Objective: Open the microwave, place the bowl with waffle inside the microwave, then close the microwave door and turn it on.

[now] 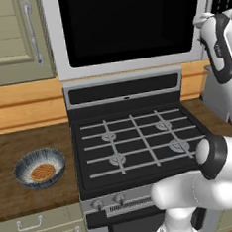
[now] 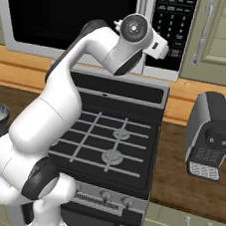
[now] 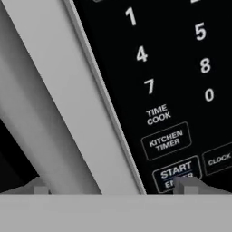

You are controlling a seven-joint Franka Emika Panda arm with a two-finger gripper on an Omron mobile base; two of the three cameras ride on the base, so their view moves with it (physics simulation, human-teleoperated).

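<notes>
Against the microwave (image 2: 96, 20) front, the gripper (image 3: 113, 188) is held with fingers apart astride the microwave door (image 1: 130, 24) handle (image 3: 41, 118). Beside the stove (image 1: 134, 136), the bowl (image 1: 40, 168) waits on the counter (image 1: 20, 141). START (image 3: 176, 171) could be bumped by 1 fingertip (image 3: 188, 183).

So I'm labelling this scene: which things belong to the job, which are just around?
Job: silver-grey microwave with black glass door and keypad; speckled blue-grey bowl; orange-brown waffle.
Around: black gas stove; silver coffee machine; beige cabinets.
</notes>
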